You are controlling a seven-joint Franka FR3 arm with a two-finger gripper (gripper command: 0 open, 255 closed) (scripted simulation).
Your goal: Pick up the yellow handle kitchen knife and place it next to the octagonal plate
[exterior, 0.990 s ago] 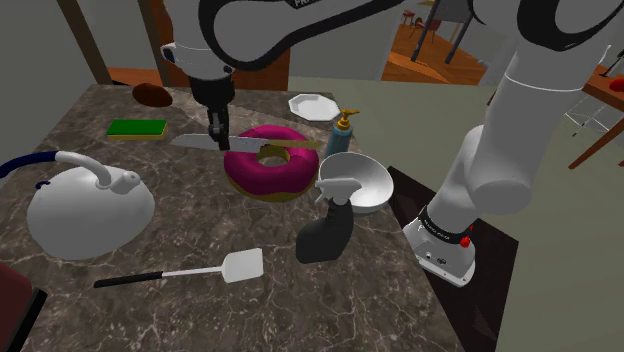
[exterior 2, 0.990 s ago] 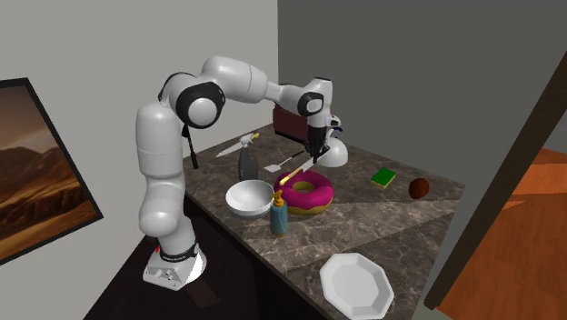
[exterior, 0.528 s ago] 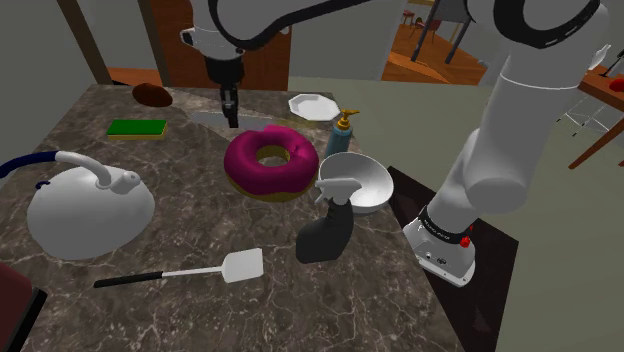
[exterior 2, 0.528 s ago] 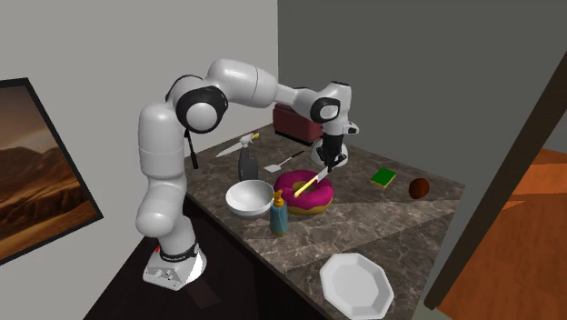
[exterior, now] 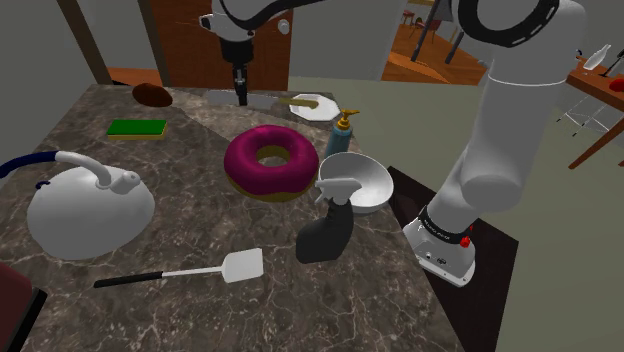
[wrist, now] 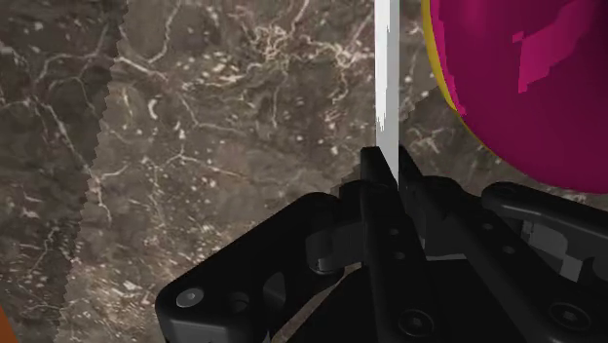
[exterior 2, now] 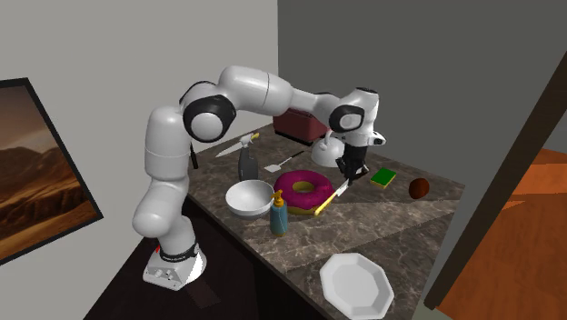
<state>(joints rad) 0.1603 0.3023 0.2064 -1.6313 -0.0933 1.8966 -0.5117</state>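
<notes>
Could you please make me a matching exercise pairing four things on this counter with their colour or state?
Things:
1 knife
2 doughnut
3 sponge
4 octagonal plate

Descriptions:
A green
B white
C clasped in the gripper
D magenta

Pairs: 1-C; 2-D; 3-A; 4-B

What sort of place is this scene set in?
Probably a home kitchen: dark veined countertop with a kettle, spatula and bowl, and the claw gripping a yellow-handled knife.
</notes>
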